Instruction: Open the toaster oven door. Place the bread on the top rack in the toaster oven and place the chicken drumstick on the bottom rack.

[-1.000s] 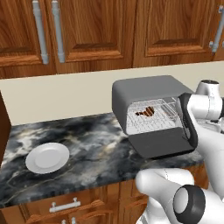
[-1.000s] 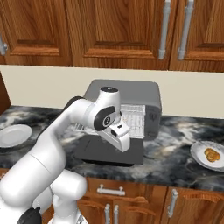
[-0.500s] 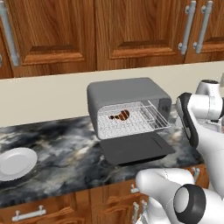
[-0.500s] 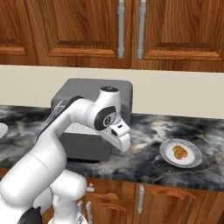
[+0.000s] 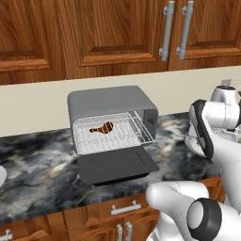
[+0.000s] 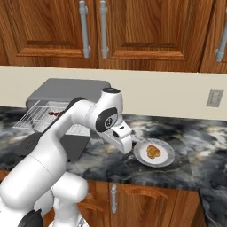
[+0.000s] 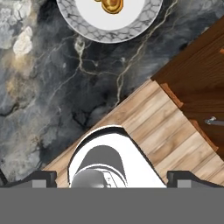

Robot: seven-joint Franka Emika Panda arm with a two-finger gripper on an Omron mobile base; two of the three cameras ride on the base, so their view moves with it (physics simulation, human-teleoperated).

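The dark grey toaster oven (image 5: 111, 102) stands on the marble counter with its door (image 5: 117, 165) folded down flat. A silver wire rack (image 5: 113, 134) is slid partly out, and the dark chicken drumstick (image 5: 102, 128) lies on it; which of the two racks this is, I cannot tell. The golden bread (image 6: 153, 151) rests on a small round plate (image 6: 166, 159) to the right of the oven. In the hand view my gripper (image 7: 112, 178) points down at the counter's front edge, open wide and empty, with the bread (image 7: 111, 4) and its plate (image 7: 109, 35) ahead of it.
Wooden wall cabinets (image 6: 133, 26) hang above the counter, with drawers and doors (image 6: 146, 199) below its front edge. Another white plate (image 5: 1, 176) shows at the far left edge. A wall socket (image 6: 215, 97) sits at the right.
The base has driven to the right, so the oven has slid left in both base views and the plate with the bread has come nearer. The gripper stays open.
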